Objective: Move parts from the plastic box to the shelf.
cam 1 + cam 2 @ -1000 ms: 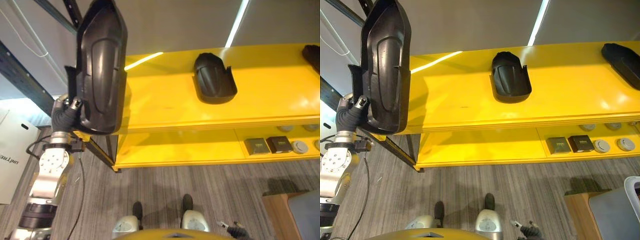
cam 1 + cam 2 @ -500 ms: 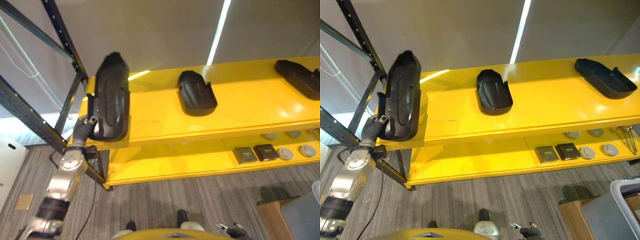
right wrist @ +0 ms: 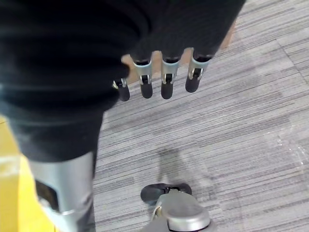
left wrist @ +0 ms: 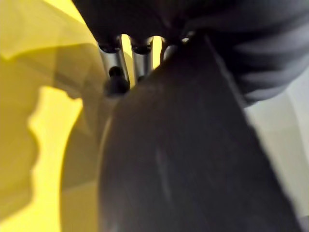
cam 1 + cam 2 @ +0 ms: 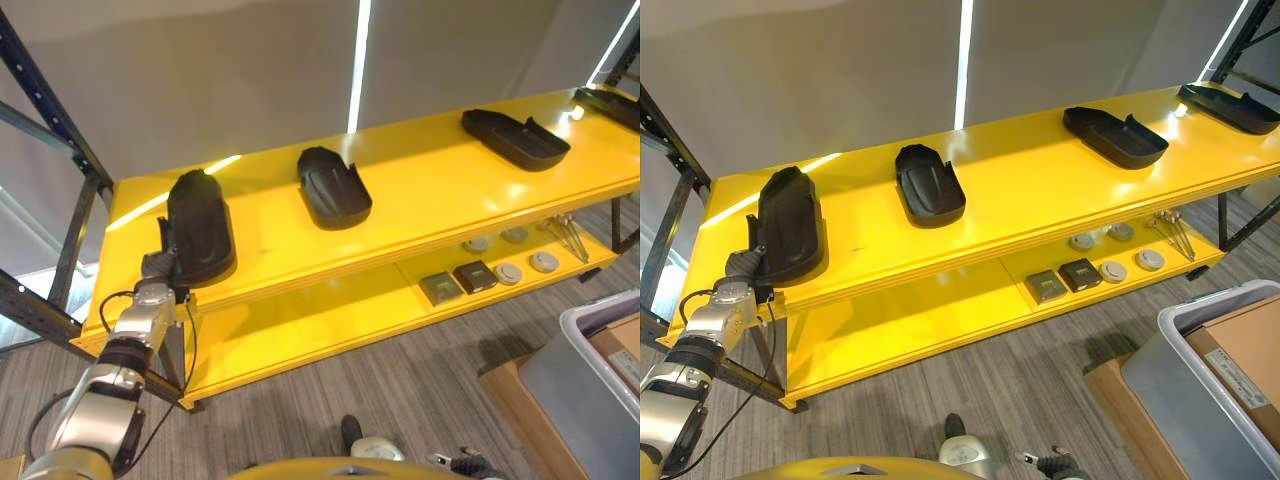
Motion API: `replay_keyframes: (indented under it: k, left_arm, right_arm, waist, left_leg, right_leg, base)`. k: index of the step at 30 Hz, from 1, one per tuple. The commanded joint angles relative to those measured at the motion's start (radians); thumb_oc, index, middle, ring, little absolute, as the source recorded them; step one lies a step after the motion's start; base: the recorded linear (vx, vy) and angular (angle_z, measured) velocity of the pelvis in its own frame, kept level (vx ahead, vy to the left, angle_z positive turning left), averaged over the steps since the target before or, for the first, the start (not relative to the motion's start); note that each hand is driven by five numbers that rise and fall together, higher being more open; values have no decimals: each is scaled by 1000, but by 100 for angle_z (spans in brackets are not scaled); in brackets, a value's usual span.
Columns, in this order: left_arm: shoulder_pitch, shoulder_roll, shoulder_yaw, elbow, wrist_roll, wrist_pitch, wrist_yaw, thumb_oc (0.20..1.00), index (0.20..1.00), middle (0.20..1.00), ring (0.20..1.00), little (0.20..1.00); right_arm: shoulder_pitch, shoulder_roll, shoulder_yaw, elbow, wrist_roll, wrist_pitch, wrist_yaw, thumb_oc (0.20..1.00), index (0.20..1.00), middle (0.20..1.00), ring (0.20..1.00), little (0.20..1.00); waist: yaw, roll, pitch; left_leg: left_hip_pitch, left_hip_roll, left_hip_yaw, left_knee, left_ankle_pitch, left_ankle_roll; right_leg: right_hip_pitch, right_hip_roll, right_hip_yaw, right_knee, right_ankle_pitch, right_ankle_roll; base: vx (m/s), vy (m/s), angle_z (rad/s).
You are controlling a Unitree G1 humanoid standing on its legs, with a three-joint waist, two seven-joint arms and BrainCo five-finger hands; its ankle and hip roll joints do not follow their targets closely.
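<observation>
Black part (image 5: 198, 227) lengthwise across shelf (image 5: 420, 190) (front-to-back)

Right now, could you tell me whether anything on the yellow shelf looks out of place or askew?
Nothing stands out. The black part in the left hand lies on the top shelf at its left end, in a row with three other black parts, none overhanging.

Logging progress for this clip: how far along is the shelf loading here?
Done: three black parts already lie along the top shelf, at and. In hand: the left hand grips a fourth part, which sits on the shelf's left end, not yet released. Left: letting go, then checking the box; no parts can be seen in it. The right hand hangs open.
</observation>
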Motion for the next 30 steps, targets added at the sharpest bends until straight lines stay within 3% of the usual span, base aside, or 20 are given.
replay_keyframes:
  k: [1, 8, 15, 16, 17, 22, 30]
  left_arm:
    - [-165, 87, 2, 66, 84, -1, 51, 200, 200, 200, 200, 200]
    - [-188, 138, -5, 162, 195, 51, 54, 200, 200, 200, 200, 200]
    - [-189, 138, -19, 186, 218, 54, 52, 200, 200, 200, 200, 200]
    - [-190, 136, -20, 189, 215, 54, 54, 539, 539, 539, 539, 539]
    - [-189, 134, -21, 191, 213, 54, 53, 1000, 1000, 1000, 1000, 1000]
    - [-185, 130, -19, 189, 208, 47, 61, 1000, 1000, 1000, 1000, 1000]
    - [-170, 123, -13, 182, 206, 37, 69, 1000, 1000, 1000, 1000, 1000]
  right_arm:
    - [-19, -33, 34, 49, -41, -37, 5, 1000, 1000, 1000, 1000, 1000]
    - [-30, -35, 51, 72, -32, -53, 12, 1000, 1000, 1000, 1000, 1000]
    - [-29, -31, 54, 93, -38, -69, 12, 1000, 1000, 1000, 1000, 1000]
    - [-31, -31, 54, 95, -36, -72, 13, 1000, 1000, 1000, 1000, 1000]
    - [-34, -31, 55, 96, -34, -80, 16, 1000, 1000, 1000, 1000, 1000]
    - [-32, -31, 65, 79, -25, -98, 46, 1000, 1000, 1000, 1000, 1000]
    - [-25, -25, 60, 33, 55, -203, 114, 1000, 1000, 1000, 1000, 1000]
  waist:
    - [-1, -2, -15]
    - [-6, 3, -19]
    - [-7, 6, -20]
    - [-7, 6, -20]
    - [-7, 7, -20]
    - [-8, 8, -19]
    - [-10, 7, -21]
  left_leg:
    - [-26, -12, 50, -1, -15, 37]
    - [-19, -15, 55, -1, -21, 38]
    - [-14, -15, 59, -1, -24, 38]
    - [-14, -15, 59, -1, -24, 38]
    - [-14, -15, 59, -1, -24, 38]
    - [-13, -15, 58, -1, -25, 38]
    - [-11, -12, 62, -1, -25, 37]
  right_leg:
    - [39, -3, -8, 13, -89, 41]
    - [46, -1, 0, 7, -93, 39]
    - [51, -3, 0, 7, -96, 39]
    - [51, -3, -1, 7, -97, 38]
    - [51, -3, -1, 7, -98, 38]
    - [52, -4, -1, 7, -100, 38]
    - [55, -5, -6, 4, -100, 37]
  base:
    - [0, 0, 0]
    - [13, -10, -3]
    - [2, -2, 0]
    - [0, 0, 0]
    - [0, 0, 0]
    - [0, 0, 0]
    - [0, 0, 0]
